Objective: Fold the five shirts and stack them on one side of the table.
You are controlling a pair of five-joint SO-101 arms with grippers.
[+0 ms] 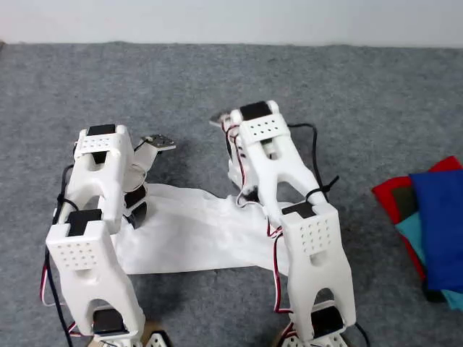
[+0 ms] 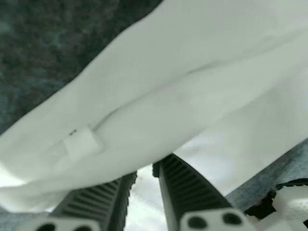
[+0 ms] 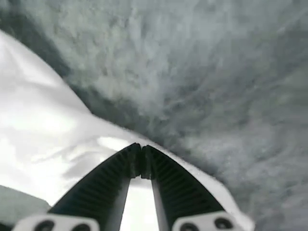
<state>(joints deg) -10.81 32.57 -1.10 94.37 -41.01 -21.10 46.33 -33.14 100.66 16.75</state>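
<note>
Arms of a two-robot rig bend low over a white shirt [image 1: 195, 231] lying partly spread and rumpled on the grey carpeted surface [image 1: 217, 79], the cloth running between and beneath both of them. The left gripper [image 2: 144, 171] has its ribbed black jaws drawn close together on a fold of the shirt, with fabric draped over their tips and showing in the narrow gap between them. The right gripper [image 3: 141, 150] has its jaws clenched tip to tip at the shirt's edge, where the white cloth meets bare carpet. Well apart from the arms, at the right-hand edge of the surface, a stack of folded shirts [image 1: 434, 224] rests, with a blue shirt [image 1: 441, 217] on top and a red one [image 1: 391, 191] and a teal one [image 1: 411, 231] showing beneath it.
</note>
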